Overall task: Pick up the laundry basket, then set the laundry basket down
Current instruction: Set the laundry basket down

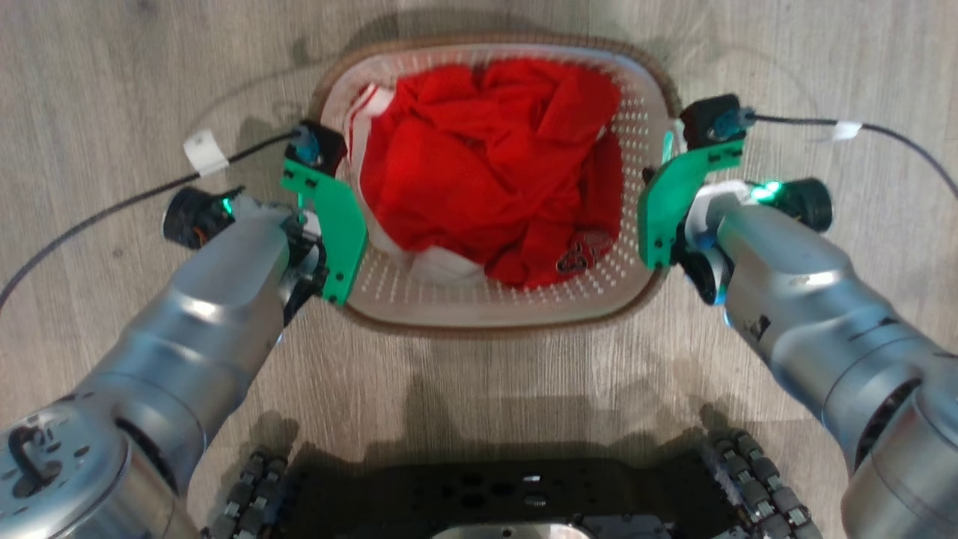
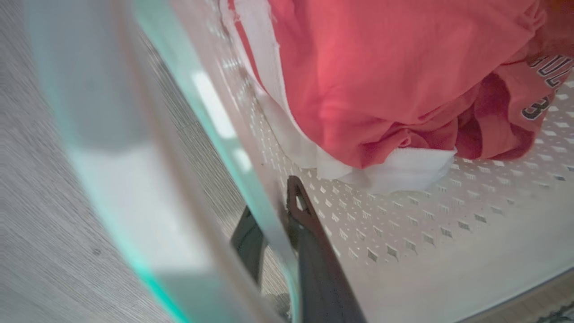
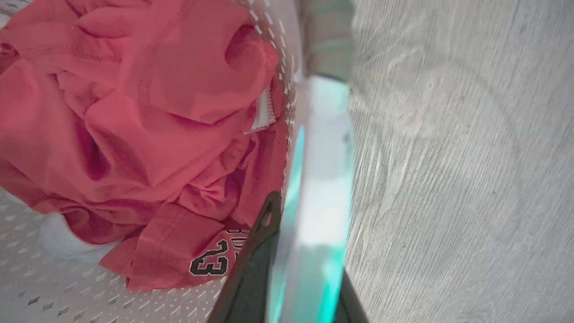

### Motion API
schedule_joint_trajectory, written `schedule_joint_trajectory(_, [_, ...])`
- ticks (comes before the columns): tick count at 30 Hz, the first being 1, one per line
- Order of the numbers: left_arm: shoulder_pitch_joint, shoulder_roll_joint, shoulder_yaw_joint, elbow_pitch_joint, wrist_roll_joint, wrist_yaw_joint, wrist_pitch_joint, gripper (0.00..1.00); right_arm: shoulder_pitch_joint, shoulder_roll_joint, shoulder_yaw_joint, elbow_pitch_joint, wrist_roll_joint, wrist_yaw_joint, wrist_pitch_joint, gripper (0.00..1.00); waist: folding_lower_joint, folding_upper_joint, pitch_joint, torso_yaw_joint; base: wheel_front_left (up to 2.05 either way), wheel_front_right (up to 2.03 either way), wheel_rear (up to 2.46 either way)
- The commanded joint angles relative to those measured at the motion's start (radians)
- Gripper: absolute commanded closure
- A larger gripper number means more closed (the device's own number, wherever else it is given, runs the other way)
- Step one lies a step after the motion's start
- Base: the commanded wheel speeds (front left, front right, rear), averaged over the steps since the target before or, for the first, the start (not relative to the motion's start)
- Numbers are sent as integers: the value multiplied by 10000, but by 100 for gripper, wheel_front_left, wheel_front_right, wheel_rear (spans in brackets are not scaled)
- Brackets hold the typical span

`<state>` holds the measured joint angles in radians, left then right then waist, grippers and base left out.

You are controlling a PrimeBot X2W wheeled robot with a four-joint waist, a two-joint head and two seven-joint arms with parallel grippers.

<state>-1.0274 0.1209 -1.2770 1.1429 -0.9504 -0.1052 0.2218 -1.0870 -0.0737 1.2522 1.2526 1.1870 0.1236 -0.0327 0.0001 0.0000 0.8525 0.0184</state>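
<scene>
Cables point(image 1: 793, 120) flank laundry basket point(image 1: 486, 303); red clothes point(image 1: 486, 165) inside; left gripper point(image 2: 274, 222), right gripper point(image 3: 305, 260) clamp its sides.

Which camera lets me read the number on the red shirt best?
The right wrist view: the number on the red shirt reads 23, close and sharp. The left wrist view catches just part of it at the edge. The head view shows the shirt in the laundry basket with its print too small to read.

The red garment point(image 1: 494, 165) hides much of the laundry basket point(image 1: 524, 299) floor. Its near rim point(image 2: 112, 170) blurs — the lettering point(image 2: 549, 74) runs off-frame.
</scene>
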Motion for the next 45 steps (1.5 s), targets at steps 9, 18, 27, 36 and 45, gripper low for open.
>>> schedule_joint_trajectory(9, [-305,-485,-33,566,544,-255,-985,100,-180,235,-108,-27,-229,71,-722,100,-1,0,534,224,0,0,0])
schedule_joint_trajectory(18, [-327,-658,-29,1041,538,-225,-1578,100,-84,235,-133,106,-187,71,-527,100,-1,0,642,311,0,0,0])
schedule_joint_trajectory(27, [-355,-690,2,1406,841,1095,-1820,0,146,235,-283,240,-26,71,-369,0,-1,0,349,299,0,0,0])
schedule_joint_trajectory(36, [-123,-694,2,1464,832,1323,-2041,0,551,235,-331,316,106,71,-64,0,-1,0,-437,254,0,0,0])
schedule_joint_trajectory(45, [581,-700,70,1475,608,1260,-2282,0,1223,235,-449,374,219,71,209,0,-1,0,-2104,197,0,0,0])
